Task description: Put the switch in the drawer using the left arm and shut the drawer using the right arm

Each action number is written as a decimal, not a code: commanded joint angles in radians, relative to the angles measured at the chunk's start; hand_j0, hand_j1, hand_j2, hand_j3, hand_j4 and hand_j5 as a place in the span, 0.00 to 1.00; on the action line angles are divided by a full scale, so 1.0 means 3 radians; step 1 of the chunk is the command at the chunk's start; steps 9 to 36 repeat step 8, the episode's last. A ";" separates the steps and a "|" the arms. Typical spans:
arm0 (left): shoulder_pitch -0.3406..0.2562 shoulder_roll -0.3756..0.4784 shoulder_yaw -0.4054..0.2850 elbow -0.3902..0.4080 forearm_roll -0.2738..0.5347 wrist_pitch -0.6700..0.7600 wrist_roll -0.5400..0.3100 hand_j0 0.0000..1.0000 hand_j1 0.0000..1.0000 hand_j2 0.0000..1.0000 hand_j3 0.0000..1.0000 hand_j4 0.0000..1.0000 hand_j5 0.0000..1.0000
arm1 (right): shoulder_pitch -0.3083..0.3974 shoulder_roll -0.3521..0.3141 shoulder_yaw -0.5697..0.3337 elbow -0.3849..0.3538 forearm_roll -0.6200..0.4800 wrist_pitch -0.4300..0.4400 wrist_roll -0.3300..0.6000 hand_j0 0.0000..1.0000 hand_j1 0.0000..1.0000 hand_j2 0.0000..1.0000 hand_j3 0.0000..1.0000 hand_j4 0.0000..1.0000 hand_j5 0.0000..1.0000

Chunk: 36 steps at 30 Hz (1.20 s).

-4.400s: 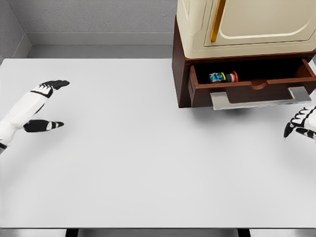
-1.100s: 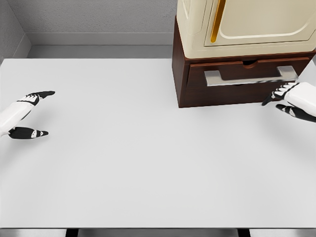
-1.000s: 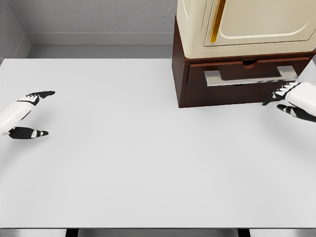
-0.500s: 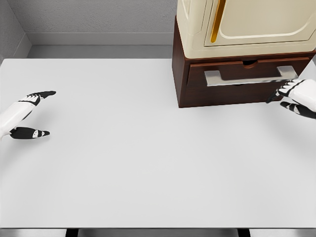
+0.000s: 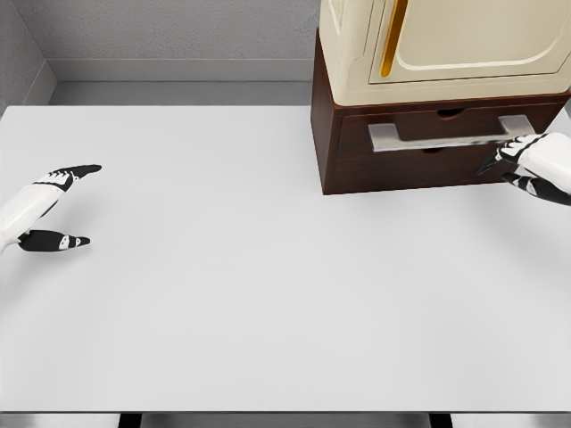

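Note:
The brown drawer (image 5: pixel 446 147) under the cream cabinet is pushed in flush, its silver handle (image 5: pixel 451 135) across the front. The switch is hidden from view. My right hand (image 5: pixel 526 165) hovers at the drawer's right end, fingers spread, black fingertips (image 5: pixel 493 163) just below the handle's right tip. My left hand (image 5: pixel 53 207) rests open over the table at the far left, holding nothing.
The cream cabinet (image 5: pixel 446 45) with a gold door handle (image 5: pixel 393 36) stands on the brown base at the back right. The white table (image 5: pixel 268 285) stretches from the grey back wall to the front edge.
The drawer, open with the switch inside 4.4 s ago, now stands closed. Over the last second my right hand rose slightly and drew right. The left hand barely moved.

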 commanded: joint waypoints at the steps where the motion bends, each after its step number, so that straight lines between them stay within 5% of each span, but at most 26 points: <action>1: -0.0005 0.0003 0.0000 -0.0001 0.0029 0.0006 0.0002 1.00 1.00 1.00 1.00 1.00 1.00 | 0.0000 -0.0008 -0.0002 0.0001 -0.0021 0.0003 -0.0003 0.56 0.56 0.56 0.56 0.56 0.56; 8: 0.0000 0.0003 0.0000 -0.0001 0.0029 0.0006 0.0002 1.00 1.00 1.00 1.00 1.00 1.00 | 0.0189 -0.0289 -0.0028 -0.0030 -0.0026 0.0003 -0.0003 0.55 0.55 0.55 0.55 0.55 0.55; 36: 0.0000 0.0003 0.0000 -0.0001 0.0029 0.0006 0.0002 1.00 1.00 1.00 1.00 1.00 1.00 | 0.0189 -0.0289 -0.0028 -0.0030 -0.0026 0.0003 -0.0003 0.55 0.55 0.55 0.55 0.55 0.55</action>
